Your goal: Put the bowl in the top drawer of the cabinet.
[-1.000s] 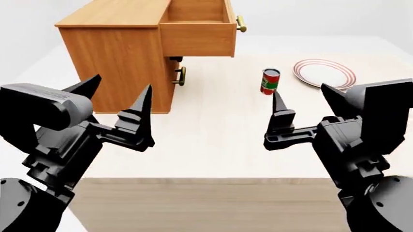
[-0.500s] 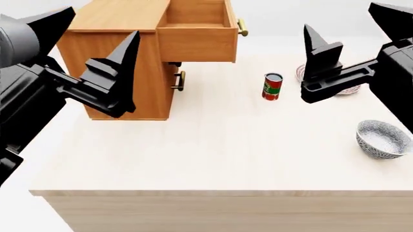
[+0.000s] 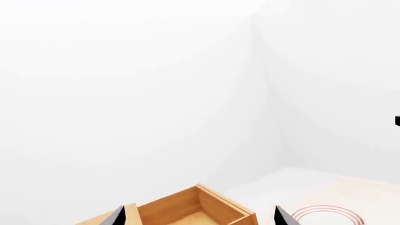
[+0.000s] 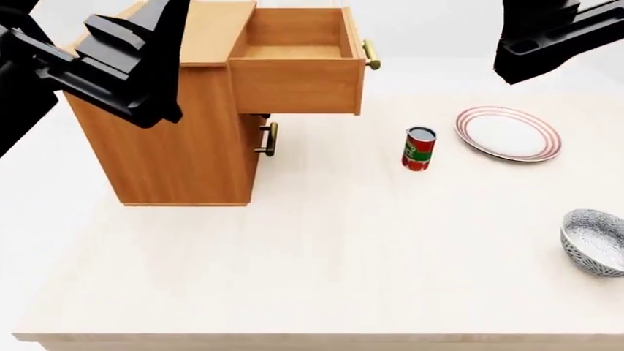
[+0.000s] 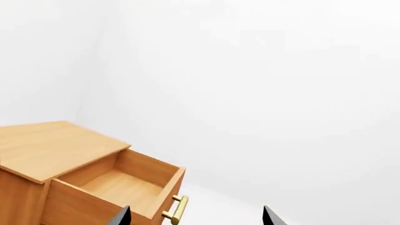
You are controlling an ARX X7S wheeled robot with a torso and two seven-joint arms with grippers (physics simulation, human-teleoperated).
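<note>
The speckled blue-grey bowl [image 4: 595, 241] stands upright on the table near the right edge, partly cut off by the head view's border. The cabinet [image 4: 171, 139] stands at the far left with its top drawer [image 4: 297, 55] pulled out and nothing in it. My left gripper [image 4: 93, 18] is raised high in front of the cabinet, open and holding nothing. My right gripper [image 4: 585, 14] is open too, high at the far right, well above the bowl. The left gripper [image 3: 200, 218] and right gripper [image 5: 196, 216] each see the open top drawer [image 3: 194, 211] [image 5: 119, 187] between spread fingertips.
A red can [image 4: 419, 148] stands upright right of the cabinet. A red-ringed white plate [image 4: 509, 134] lies beyond it. The lower drawer's handle [image 4: 270, 139] sticks out under the open drawer. The brass bar handle [image 5: 177, 210] fronts the top drawer. Pale table [image 4: 322, 263] spreads in front.
Both arms have lifted from low in front of the view to its upper corners. The view has shifted, and the bowl now shows at the right edge.
</note>
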